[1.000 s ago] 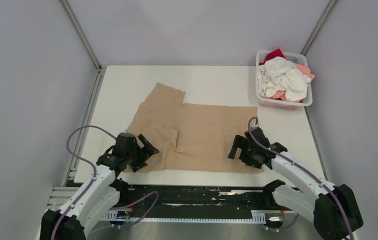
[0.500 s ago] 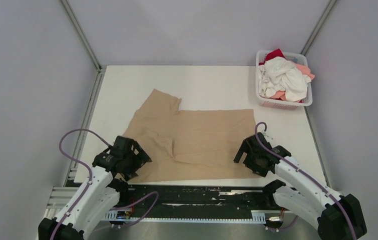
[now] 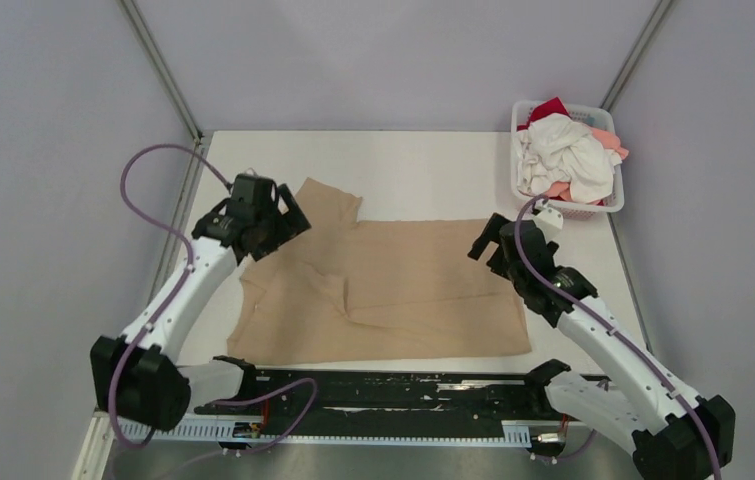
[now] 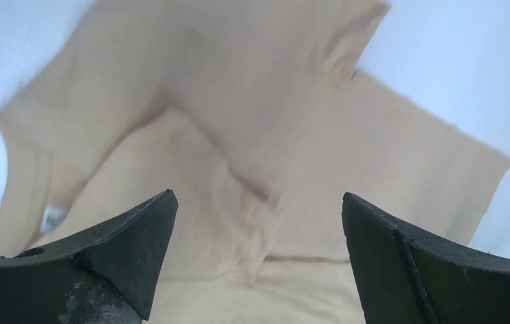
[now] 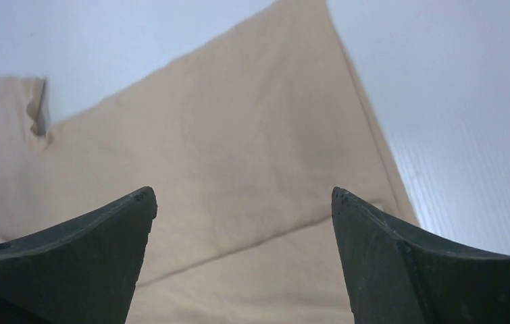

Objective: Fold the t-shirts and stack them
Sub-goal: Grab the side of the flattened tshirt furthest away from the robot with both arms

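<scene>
**Tan tee (image 3: 383,290) spread on the desk, both jaws released**

The left wrist picture is coming out blurred, so a small pale tag (image 4: 54,217) near the tan tee's edge is not readable. From above, the left arm (image 3: 198,275) is covering a part of the cloth's far-left edge. The tan tee is lying open on the white desk (image 3: 423,165). It is thin soft cloth, wrinkling near the middle, and one sleeve is pointing to the far side. The left jaws are gaping beside that sleeve and holding nothing. The right jaws are gaping at the far-right corner, also gripping nothing. In the lattice basket (image 3: 615,192) a white tee (image 3: 563,155), a coral tee (image 3: 608,140) and a red tee (image 3: 550,108) are lying bunched, and their shapes are hard to make out.
</scene>
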Tool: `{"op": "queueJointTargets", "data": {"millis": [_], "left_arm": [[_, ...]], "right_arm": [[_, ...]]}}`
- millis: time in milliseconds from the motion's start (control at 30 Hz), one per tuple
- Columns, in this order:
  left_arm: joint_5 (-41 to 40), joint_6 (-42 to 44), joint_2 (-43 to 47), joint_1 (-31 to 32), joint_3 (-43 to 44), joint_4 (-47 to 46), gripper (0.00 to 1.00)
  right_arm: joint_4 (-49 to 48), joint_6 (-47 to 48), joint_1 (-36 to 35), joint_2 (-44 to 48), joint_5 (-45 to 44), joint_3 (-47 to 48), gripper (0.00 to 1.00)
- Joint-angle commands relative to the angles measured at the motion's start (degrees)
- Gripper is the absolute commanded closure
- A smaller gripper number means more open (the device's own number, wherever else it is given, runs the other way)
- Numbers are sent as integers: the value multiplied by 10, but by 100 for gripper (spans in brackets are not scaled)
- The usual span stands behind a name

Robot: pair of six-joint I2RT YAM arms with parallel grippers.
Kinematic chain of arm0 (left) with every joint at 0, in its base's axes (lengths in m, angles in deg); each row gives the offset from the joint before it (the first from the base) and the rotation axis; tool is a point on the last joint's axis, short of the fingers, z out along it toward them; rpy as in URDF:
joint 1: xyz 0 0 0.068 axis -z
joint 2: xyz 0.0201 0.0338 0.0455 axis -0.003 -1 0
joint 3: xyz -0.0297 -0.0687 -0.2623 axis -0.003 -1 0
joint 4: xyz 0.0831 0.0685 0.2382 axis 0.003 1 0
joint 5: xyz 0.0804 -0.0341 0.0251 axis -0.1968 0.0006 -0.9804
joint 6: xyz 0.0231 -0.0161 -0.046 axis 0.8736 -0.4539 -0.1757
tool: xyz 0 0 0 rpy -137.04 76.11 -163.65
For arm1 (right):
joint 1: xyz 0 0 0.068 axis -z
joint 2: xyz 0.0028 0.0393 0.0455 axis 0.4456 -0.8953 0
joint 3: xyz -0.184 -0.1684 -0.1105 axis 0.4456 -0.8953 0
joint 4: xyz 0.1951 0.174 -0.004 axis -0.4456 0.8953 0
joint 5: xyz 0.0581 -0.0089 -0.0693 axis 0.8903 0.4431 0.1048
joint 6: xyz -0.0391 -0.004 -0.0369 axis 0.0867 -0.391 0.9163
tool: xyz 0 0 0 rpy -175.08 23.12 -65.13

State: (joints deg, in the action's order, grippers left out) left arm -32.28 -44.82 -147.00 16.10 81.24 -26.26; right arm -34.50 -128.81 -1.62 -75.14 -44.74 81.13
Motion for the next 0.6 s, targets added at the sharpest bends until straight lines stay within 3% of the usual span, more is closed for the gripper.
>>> {"op": "queueJointTargets", "data": {"millis": [0, 133, 367, 433, 567], "left_arm": [[8, 96, -156, -42, 139, -88, 0], [64, 157, -380, -73, 374, -73, 0], [84, 259, -674, -93, 702, -4, 0], [96, 260, -728, -99, 757, 9, 0], [144, 259, -776, -105, 775, -5, 0]], "right_arm": [[-96, 42, 8, -72, -117, 45, 0], [-106, 53, 22, -146, -116, 73, 0], [-122, 78, 51, -216, -83, 84, 0], [-127, 83, 53, -223, -72, 82, 0], [-130, 90, 58, -228, -63, 77, 0]]}}
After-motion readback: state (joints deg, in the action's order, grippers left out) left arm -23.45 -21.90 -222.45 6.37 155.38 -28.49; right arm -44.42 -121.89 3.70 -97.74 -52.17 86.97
